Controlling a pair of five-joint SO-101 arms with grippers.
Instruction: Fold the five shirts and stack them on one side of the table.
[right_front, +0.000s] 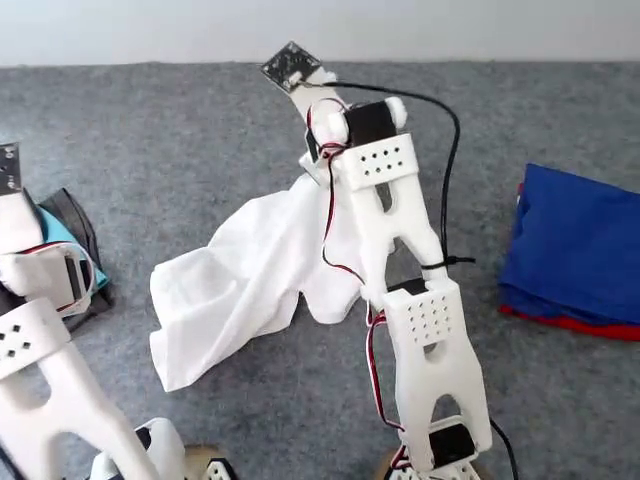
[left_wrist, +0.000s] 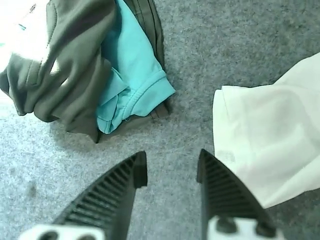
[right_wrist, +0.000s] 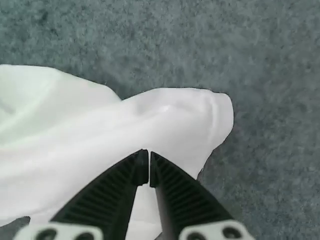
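Note:
A crumpled white shirt (right_front: 250, 285) lies mid-table, with one corner beneath my right gripper (right_front: 318, 165). In the right wrist view the gripper (right_wrist: 149, 160) is shut, its tips empty above the white shirt (right_wrist: 100, 125). My left gripper (left_wrist: 171, 167) hangs open over bare grey table, between the white shirt's edge (left_wrist: 265, 140) and a heap made of a dark grey shirt (left_wrist: 65, 75) and a teal shirt (left_wrist: 135, 65). That heap (right_front: 72, 225) sits at the table's left edge beside the left arm.
A folded blue shirt (right_front: 580, 250) rests on a red one (right_front: 570, 322) at the right edge of the table. The grey carpet-like tabletop (right_front: 180, 130) is open at the back and front middle. The right arm's cable (right_front: 452, 150) loops over it.

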